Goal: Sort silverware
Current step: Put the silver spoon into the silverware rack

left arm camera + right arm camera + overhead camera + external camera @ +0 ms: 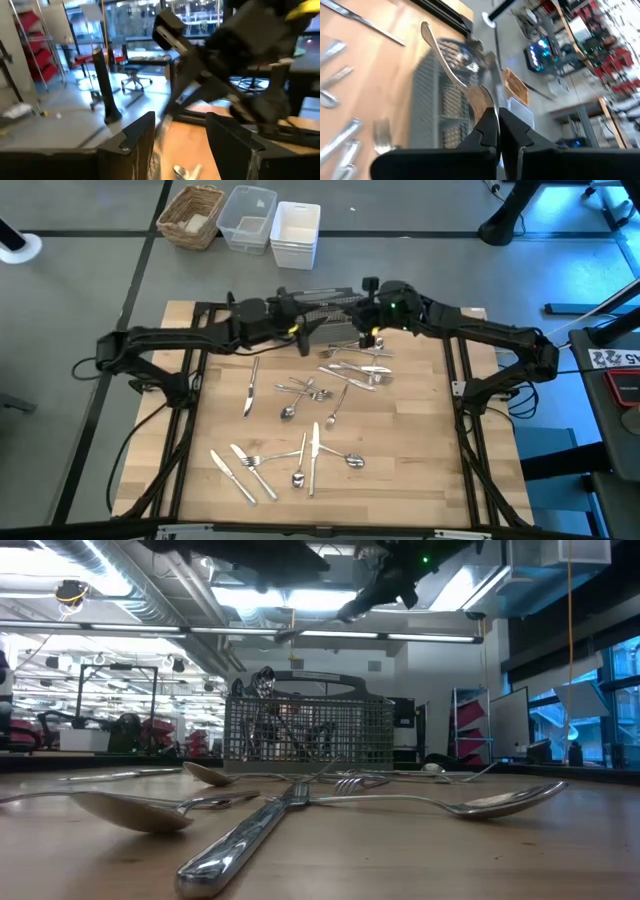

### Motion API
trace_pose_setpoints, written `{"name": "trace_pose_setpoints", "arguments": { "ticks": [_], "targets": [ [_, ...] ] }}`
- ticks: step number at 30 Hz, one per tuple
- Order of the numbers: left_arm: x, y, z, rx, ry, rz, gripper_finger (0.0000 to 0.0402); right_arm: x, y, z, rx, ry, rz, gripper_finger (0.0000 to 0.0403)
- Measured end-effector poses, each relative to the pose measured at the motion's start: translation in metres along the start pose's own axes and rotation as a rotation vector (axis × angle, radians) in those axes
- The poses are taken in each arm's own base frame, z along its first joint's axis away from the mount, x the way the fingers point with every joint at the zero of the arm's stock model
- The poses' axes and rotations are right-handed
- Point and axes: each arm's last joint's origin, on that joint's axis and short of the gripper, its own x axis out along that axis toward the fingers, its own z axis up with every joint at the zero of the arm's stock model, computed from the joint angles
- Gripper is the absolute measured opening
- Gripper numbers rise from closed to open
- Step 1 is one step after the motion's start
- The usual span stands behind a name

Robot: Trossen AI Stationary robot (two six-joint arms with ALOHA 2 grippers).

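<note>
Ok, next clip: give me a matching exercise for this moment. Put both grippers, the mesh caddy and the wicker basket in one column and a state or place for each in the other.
Things:
1. right gripper
2. left gripper
3. mesh caddy
4. wicker basket

States or places:
A. off the wooden table, on the grey floor beyond its far edge
B. open, holding nothing
C. shut on a piece of silverware
D. at the far side of the wooden table, with cutlery standing in it

Pairs: 1-C, 2-B, 3-D, 4-A
</note>
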Motion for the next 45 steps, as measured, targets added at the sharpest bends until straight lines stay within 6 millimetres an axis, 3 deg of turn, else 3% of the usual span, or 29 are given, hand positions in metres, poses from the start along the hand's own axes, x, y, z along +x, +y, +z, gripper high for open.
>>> {"name": "trace_pose_setpoints", "arguments": {
  "ticks": [7,18,38,45],
  "targets": [
    [0.025,-0.006,-0.025,0.019,0.005,0.003,0.0169,-0.002,0.012,0.011,-0.021,-0.027,0.039,0.0001],
    [0.026,-0.015,-0.035,0.032,0.087,-0.028,0.0166,0.004,0.018,0.008,0.016,0.005,0.075,0.0001],
    [0.026,-0.015,-0.044,0.041,0.171,-0.030,0.0078,0.004,0.020,0.010,0.089,-0.064,0.146,0.0001],
    [0.026,-0.014,-0.044,0.030,0.166,-0.011,0.0026,0.004,0.019,0.011,0.096,-0.065,0.139,0.0001]
  ]
}}
